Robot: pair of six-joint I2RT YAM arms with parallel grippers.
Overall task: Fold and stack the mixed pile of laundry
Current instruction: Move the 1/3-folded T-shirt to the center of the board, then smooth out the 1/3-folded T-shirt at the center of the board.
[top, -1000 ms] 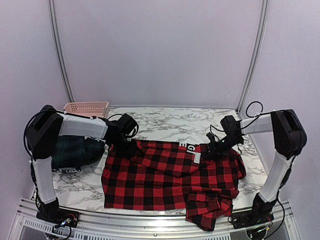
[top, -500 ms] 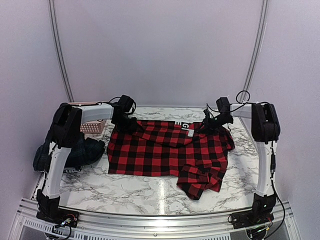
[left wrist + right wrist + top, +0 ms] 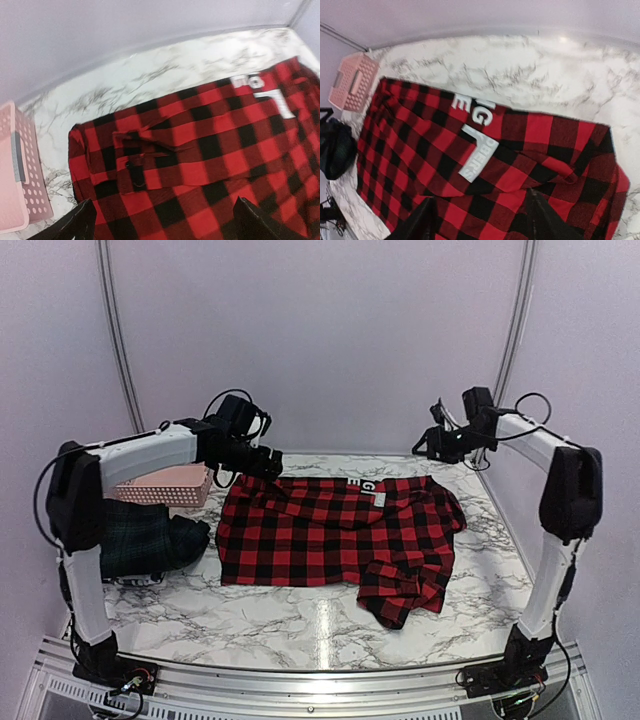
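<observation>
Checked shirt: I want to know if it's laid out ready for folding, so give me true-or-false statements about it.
1. The checked shirt lies spread on the marble table. True.
2. The left gripper grips the shirt. False: it hangs open above it, holding nothing.
3. The white lettering is by the shirt's far edge. True.
4. The shirt lies inside the pink basket. False: the basket stands left of it.

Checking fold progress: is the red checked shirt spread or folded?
Mostly spread: the red checked shirt lies flat on the table, near-right corner bunched.
</observation>
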